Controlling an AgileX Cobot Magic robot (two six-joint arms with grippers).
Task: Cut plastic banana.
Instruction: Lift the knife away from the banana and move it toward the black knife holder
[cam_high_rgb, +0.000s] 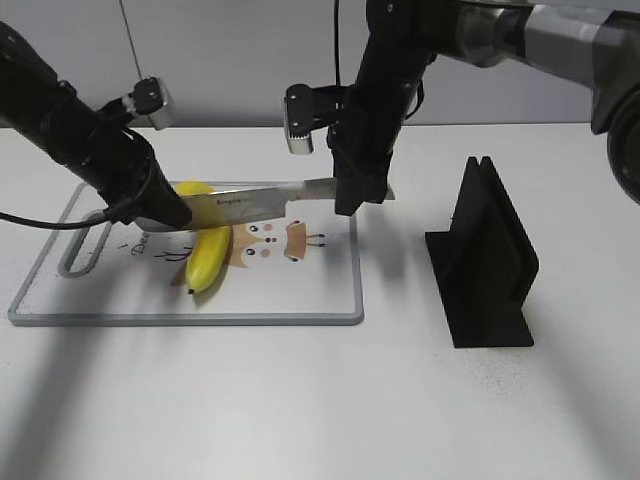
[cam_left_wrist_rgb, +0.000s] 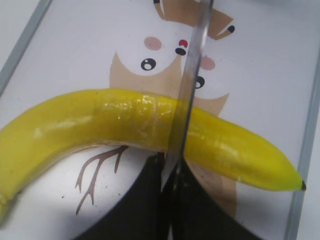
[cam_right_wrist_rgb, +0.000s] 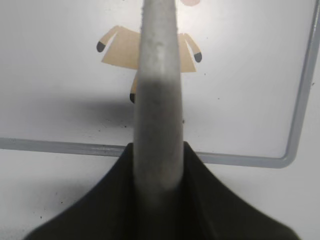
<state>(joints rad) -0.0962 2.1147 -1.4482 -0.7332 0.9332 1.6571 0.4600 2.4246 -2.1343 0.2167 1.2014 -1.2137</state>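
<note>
Exterior view: plastic banana (cam_high_rgb: 207, 252) lies on the cutting board (cam_high_rgb: 300, 300), dark tip toward the board's near edge. I see the knife (cam_high_rgb: 262, 202) blade lying across the banana's middle; left wrist view shows the edge meeting the yellow skin. Right gripper (cam_high_rgb: 358, 190) has its jaws clamped on the knife handle, beyond the banana toward the board's right side. Left gripper (cam_high_rgb: 160, 212) sits at the banana's left end, by the blade tip; its jaws are clamped on the blade. Black knife stand (cam_high_rgb: 487, 255) is on the desk (cam_high_rgb: 320, 400), well right of the board.
</note>
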